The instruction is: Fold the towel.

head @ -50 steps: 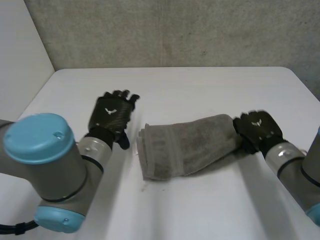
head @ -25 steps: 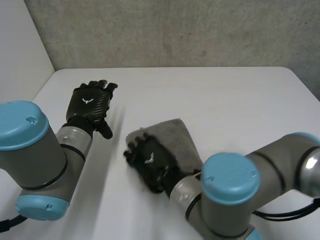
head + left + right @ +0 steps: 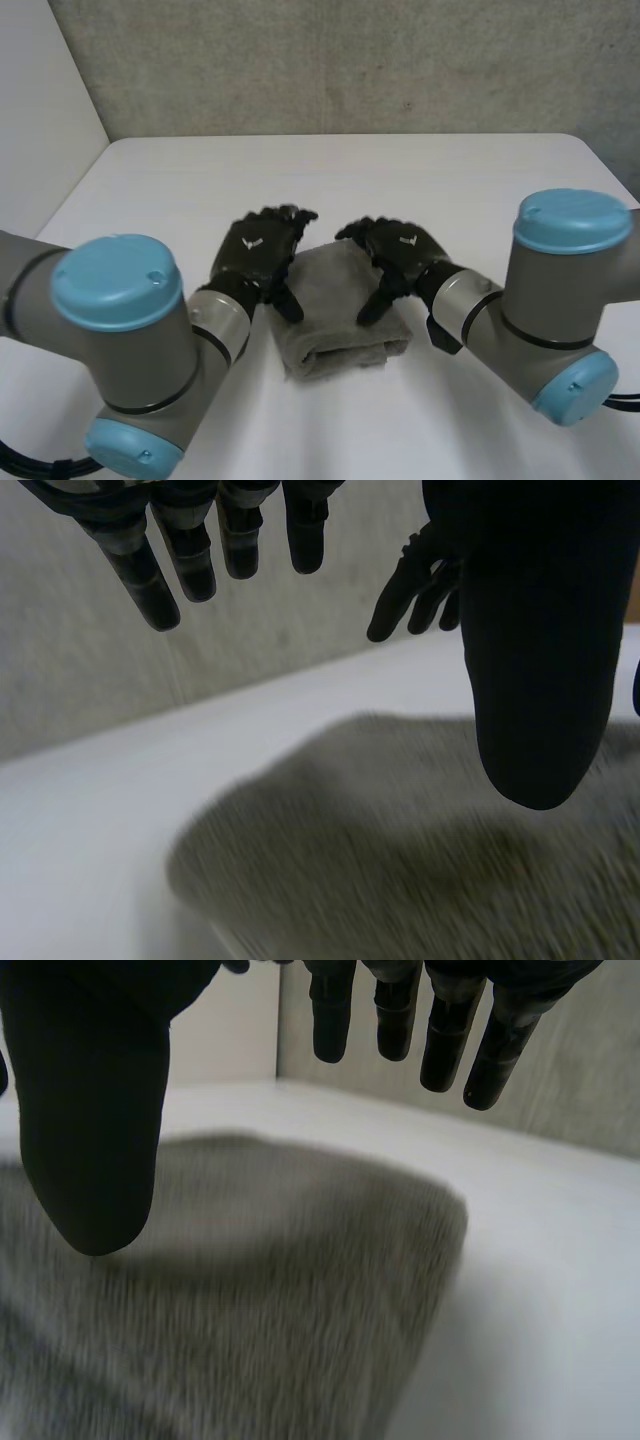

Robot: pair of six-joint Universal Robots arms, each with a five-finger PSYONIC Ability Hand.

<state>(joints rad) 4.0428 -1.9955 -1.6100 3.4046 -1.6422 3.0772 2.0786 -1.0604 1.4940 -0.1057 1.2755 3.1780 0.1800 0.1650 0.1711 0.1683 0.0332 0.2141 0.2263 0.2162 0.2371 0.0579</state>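
Near the middle of the surface point(image 3: 470, 190), a bit toward the near edge: the towel point(image 3: 340, 325) sits as a compact folded bundle, layered end facing the near edge. Left hand point(image 3: 255, 250) is over the side toward the left edge, right hand point(image 3: 402, 248) over the side toward the right edge, palms down, almost mirrored.

Both hands are spread and relaxed, pinching nothing. Left wrist view: straight fingers point(image 3: 190, 565) reach out past the cloth, thumb point(image 3: 530, 660) hangs above the towel point(image 3: 400, 870). Right wrist view shows the same: fingers point(image 3: 450, 1030) straight, thumb point(image 3: 95, 1130) over the towel point(image 3: 260, 1300). Thumb tips look just clear of the cloth; we can't confirm contact.

Our read: the folds look done, and the step in hand is pressing and squaring the bundle. To do it well:
- We lower both palms together and flat, so the load goes in evenly and the bundle doesn't tip.
- We press straight down with no sideways drag; the bundle would likely slide on this surface.
- We keep thumbs flat, not hooked, so they don't snag the top layer on lift-off.
- We smooth from the middle outward, then lift vertically, both hands at once.

Risk: thick cloth likely springs open at the layered end if one hand releases first.
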